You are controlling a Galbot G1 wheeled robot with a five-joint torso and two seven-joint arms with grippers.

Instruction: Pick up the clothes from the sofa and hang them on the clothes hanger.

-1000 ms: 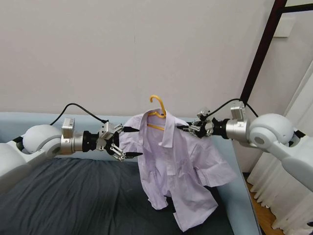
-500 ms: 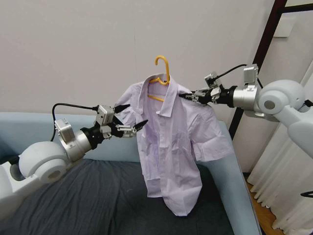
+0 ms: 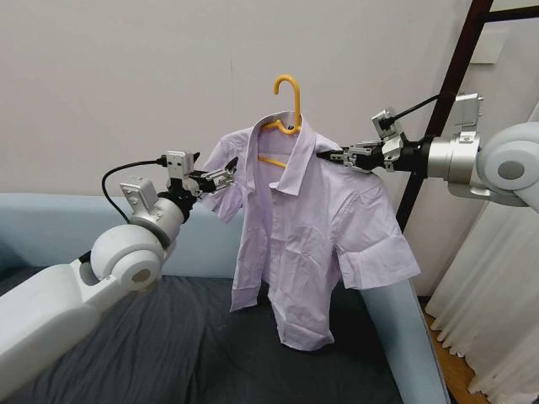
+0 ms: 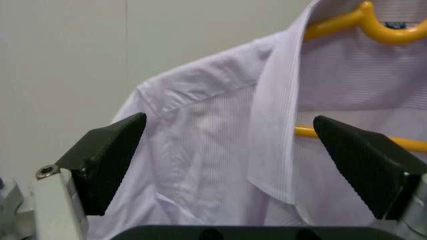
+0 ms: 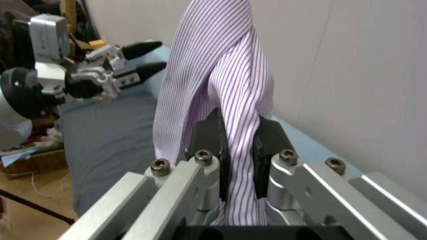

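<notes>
My right end effector (image 3: 325, 156) is pinched on one shoulder of the lilac shirt (image 3: 312, 236), which hangs on a yellow hanger (image 3: 287, 88) in the air above the sofa (image 3: 168, 353); my left end effector (image 3: 226, 175) is spread wide, just beside the other shoulder

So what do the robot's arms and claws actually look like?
The left arm and right arm are smooth white shells with ball-like joints and silver wrists, each with a black cable looping over it. The left claw and right claw are silver linkages with black wedge-shaped fingers.
</notes>
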